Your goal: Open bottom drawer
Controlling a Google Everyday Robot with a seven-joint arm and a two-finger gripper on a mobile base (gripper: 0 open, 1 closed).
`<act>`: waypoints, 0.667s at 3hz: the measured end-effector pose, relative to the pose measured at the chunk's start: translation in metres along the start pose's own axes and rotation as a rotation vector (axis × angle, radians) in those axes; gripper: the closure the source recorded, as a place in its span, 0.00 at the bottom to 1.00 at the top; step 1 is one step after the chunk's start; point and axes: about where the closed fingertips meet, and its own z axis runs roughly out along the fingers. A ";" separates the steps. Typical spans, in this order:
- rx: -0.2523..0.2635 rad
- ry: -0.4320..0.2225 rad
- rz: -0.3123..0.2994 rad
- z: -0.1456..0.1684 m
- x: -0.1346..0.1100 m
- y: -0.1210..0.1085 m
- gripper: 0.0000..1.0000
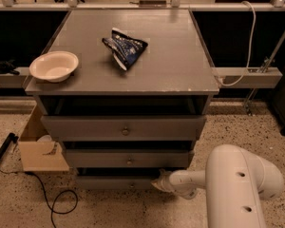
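Observation:
The grey cabinet has three drawers stacked at its front. The bottom drawer is the lowest and narrowest grey front, close to the floor and partly in shadow. Its knob is hard to make out. My gripper is at the end of the white arm, which reaches in low from the right. It sits at the right end of the bottom drawer front, touching or very near it. The middle drawer and the top drawer each show a small round knob.
A white bowl and a dark blue snack bag lie on the cabinet top. A cardboard box stands on the floor at the cabinet's left, with a black cable beside it. A white cable hangs at the right.

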 end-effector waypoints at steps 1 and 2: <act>0.000 0.000 0.000 0.000 0.000 0.000 0.96; 0.000 0.000 0.000 0.000 0.000 0.000 0.73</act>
